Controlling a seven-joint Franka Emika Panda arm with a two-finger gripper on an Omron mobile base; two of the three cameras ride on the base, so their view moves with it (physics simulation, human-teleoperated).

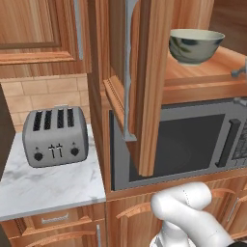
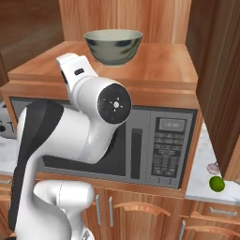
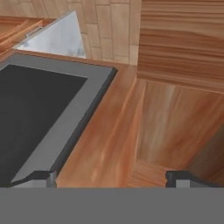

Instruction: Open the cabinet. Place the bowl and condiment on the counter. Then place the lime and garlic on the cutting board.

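Gripper spread wide, empty | bowl on cabinet shelf, well apart

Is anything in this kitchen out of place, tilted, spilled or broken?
Nothing is spilled or broken. The bowl stands upright on the wooden shelf above the microwave. The cabinet door hangs open in front of the microwave. The lime lies loose on the counter.
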